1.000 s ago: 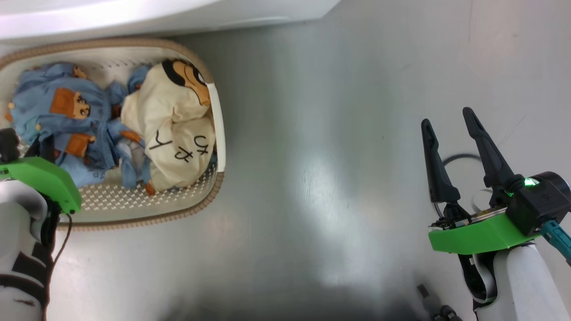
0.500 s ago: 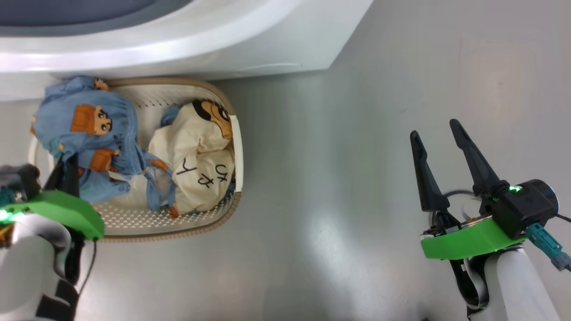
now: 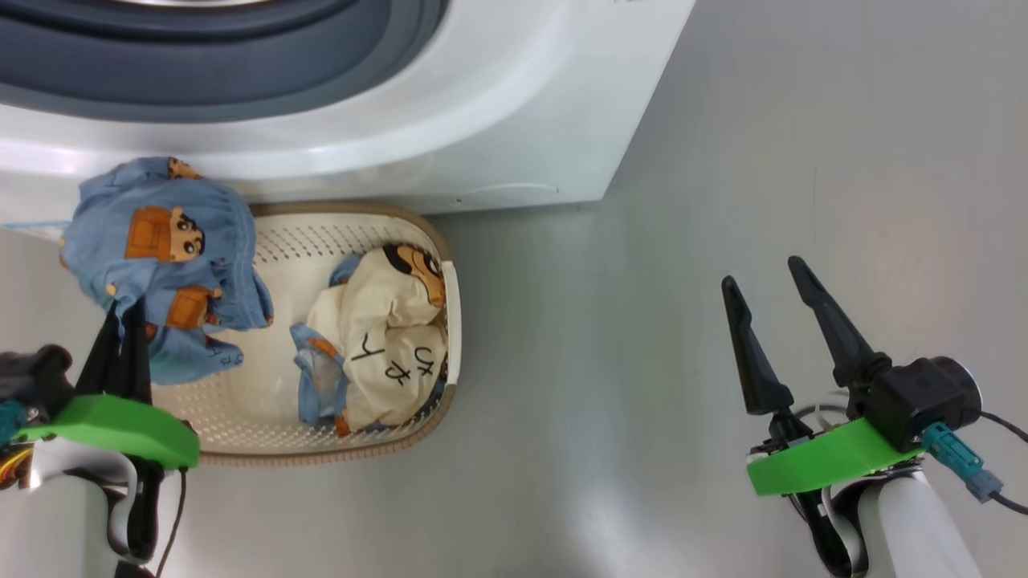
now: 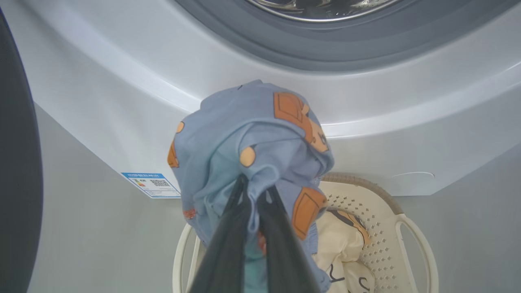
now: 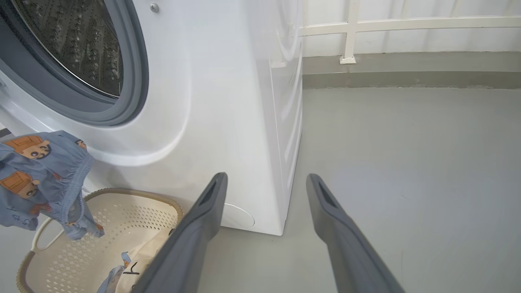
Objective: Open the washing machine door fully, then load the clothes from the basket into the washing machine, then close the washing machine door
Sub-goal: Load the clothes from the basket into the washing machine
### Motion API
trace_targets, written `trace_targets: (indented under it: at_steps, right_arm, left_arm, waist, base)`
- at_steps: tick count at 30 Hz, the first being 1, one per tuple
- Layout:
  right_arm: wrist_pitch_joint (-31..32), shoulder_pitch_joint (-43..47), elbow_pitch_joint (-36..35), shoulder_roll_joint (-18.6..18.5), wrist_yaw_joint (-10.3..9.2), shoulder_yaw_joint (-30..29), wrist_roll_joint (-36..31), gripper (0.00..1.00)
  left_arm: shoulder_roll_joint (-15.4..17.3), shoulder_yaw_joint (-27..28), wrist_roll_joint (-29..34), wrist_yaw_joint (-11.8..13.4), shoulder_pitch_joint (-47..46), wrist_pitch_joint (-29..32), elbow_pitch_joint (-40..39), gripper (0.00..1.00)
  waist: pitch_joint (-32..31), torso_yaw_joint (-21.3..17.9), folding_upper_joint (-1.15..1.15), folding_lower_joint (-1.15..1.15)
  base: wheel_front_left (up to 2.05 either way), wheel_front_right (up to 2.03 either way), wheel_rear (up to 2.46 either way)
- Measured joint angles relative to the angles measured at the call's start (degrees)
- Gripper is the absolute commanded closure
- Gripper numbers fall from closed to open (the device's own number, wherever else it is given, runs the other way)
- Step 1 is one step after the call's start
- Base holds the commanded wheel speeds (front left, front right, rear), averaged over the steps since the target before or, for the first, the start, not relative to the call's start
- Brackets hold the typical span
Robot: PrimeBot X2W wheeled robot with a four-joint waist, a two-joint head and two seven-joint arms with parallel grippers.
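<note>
Left side first. A second back the light-blue garment (image 3: 161,241) lay in the basket (image 3: 345,211) with the left pincer (image 4: 252,186) down among the cloth. Now it hung bunched from that pincer, whose fingers were closed narrow on a fold of it. It was raised clear of the basket floor and over the basket's left end. The head view had also tilted up over that second, so most of the shift in the picture was the camera's.

We judged the loading step begun: one garment picked, not yet in the drum. In the left wrist view the garment sat just below the grey gasket, with the drum rim above it, so we reckoned a lift up and forward was still needed. A dark curved edge at that view's far left was probably the washing machine door (image 4: 16,162), swung open.

Centre: the cream garment (image 3: 385,337) stayed in the basket's right half, well apart from either pincer. A blue-and-orange scrap lay beside it; we could not tell whose.

Behind stood the washing machine (image 3: 498,120).

Right: the right pincer (image 3: 762,271) hung over bare floor, fingers spread wide, holding nothing.
</note>
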Motion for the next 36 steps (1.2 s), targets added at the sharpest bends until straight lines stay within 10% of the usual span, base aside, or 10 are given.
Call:
trace_targets:
  at_steps: [36]
  right_arm:
    - [0.0,10.55,2.16,0.24,0.0,0.99,3.48,0.0]
  left_arm:
    - [-6.67,6.08,4.34,1.58,25.15,0.0,-22.58,1.0]
  waist:
    - [-22.79,-1.86,0.0,0.0]
  base:
    - [0.0,0.0,0.0]
